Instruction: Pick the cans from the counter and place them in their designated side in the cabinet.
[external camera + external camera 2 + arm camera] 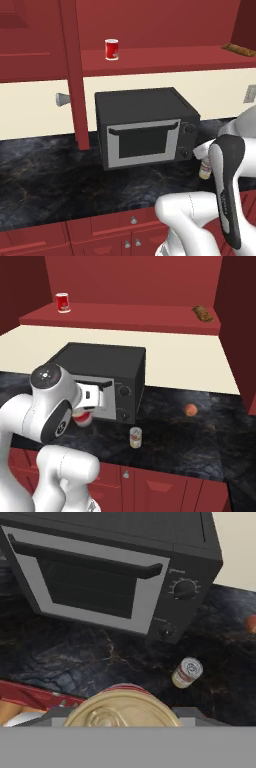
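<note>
My gripper is shut on a can with a gold lid and a red side, held in front of the microwave above the counter. In the right base view that can shows as a red patch under the white hand. The other can, with a yellowish-olive label, stands upright on the counter near the microwave's right front corner; it also shows as the small tin beside my arm and as the tin ahead and right of the hand. The cabinet shelf runs above.
A black microwave sits on the counter against the wall. An all-red can with a white rim stands on the cabinet shelf at the left, a brown item at the right. An orange fruit lies right of the microwave. A red door panel hangs down.
</note>
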Robot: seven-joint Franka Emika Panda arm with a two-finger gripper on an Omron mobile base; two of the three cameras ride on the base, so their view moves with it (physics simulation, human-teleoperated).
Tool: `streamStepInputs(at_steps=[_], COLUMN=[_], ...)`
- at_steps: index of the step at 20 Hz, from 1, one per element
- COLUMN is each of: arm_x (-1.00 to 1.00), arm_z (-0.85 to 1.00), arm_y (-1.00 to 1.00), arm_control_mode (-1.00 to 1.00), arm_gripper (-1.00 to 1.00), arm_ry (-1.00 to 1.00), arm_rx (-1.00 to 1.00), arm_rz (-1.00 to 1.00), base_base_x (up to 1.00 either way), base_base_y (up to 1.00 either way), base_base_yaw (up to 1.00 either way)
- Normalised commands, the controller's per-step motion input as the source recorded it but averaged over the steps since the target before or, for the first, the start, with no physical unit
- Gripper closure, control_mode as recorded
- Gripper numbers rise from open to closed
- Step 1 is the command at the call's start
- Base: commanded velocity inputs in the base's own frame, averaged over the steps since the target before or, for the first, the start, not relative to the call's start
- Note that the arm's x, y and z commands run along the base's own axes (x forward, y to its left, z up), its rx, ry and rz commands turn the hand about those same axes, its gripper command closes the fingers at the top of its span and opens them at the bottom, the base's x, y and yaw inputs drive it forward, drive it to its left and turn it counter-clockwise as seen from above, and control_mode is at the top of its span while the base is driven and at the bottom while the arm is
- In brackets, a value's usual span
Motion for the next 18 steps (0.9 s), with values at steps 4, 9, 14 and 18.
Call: streamStepInputs(at_steps=[4,9,14,18], arm_x=[-0.18,-0.21,-0.10,0.00], arm_z=[0.37,0.41,0.37,0.37], arm_y=[0.00,0.03,0.06,0.08], arm_control_mode=[-1.00,-1.00,-1.00,-1.00], arm_gripper=[1.00,1.00,1.00,1.00], arm_ry=[-0.11,-0.13,-0.12,-0.06], arm_rx=[0.00,0.00,0.00,0.00], arm_rz=[0.00,0.01,0.02,0.02], base_base_x=[0.00,0.00,0.00,0.00], base_base_y=[0.00,0.00,0.00,0.00], base_base_yaw=[0.00,0.00,0.00,0.00])
